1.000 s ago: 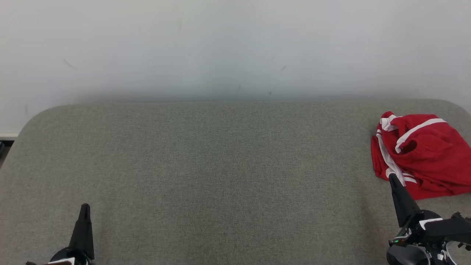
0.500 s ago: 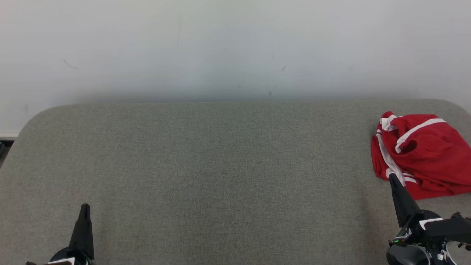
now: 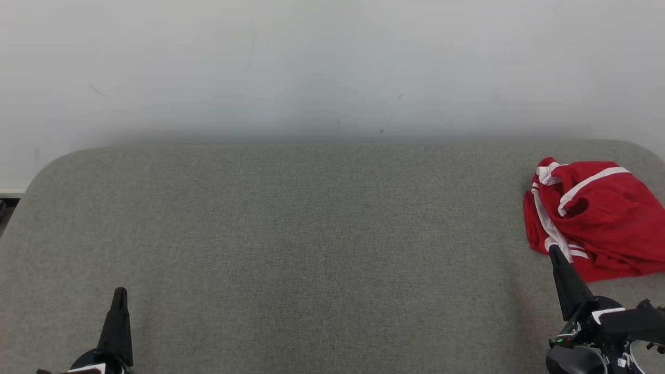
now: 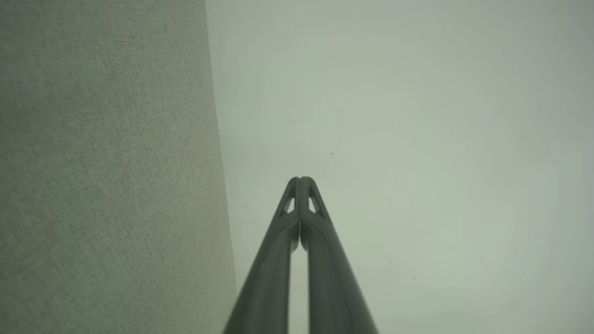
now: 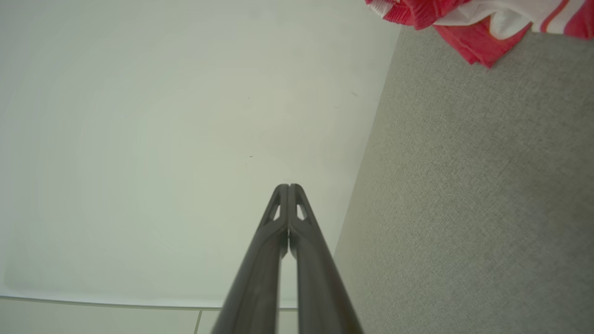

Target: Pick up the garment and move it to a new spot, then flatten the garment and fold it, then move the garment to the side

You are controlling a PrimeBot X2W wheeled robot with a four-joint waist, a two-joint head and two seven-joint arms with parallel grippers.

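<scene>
A crumpled red garment (image 3: 597, 218) with white stripes lies at the far right of the grey felt table (image 3: 311, 234); a corner of the garment (image 5: 473, 28) shows at the top right of the right wrist view. My right gripper (image 3: 553, 250) is shut, its tip overlapping the garment's near left edge in the head view; whether it touches the cloth is unclear. My right gripper (image 5: 288, 186) holds nothing between its fingers. My left gripper (image 3: 120, 291) sits low at the near left, far from the garment, and the left gripper (image 4: 300, 178) is shut and empty.
A pale wall (image 3: 332, 67) rises directly behind the table's far edge. The table's rounded far corners show at left and right. A strip of floor (image 3: 5, 202) shows beyond the left corner.
</scene>
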